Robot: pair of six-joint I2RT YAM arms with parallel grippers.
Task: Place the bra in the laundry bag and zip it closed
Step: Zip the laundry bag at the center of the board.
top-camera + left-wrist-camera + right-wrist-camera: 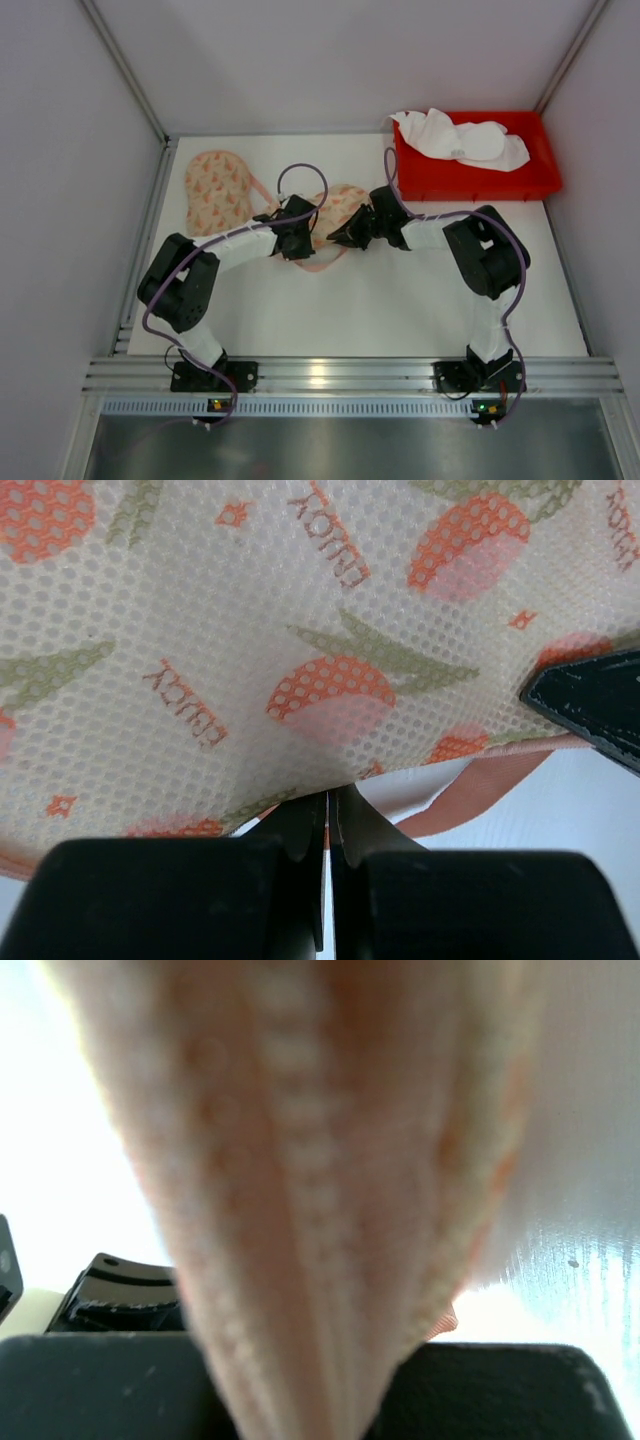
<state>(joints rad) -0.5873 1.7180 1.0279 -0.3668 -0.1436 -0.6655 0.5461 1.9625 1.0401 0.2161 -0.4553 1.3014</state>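
The bra [462,140], white, soft and light, lies heaped in the red bin [480,183]; I'd take it by a cup edge. Left of the bin, the left gripper [328,815] pinches the limp mesh bag [300,630], and the right gripper [347,233] looks clamped on it too.

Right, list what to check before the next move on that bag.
1. Left jaws shut on laundry bag edge: ok.
2. Right jaws gripping the bag: ok.
3. Bag mouth open: cannot tell.
4. Bra inside bag: not ok, it lies in the red bin.
5. Zipper closed: cannot tell.
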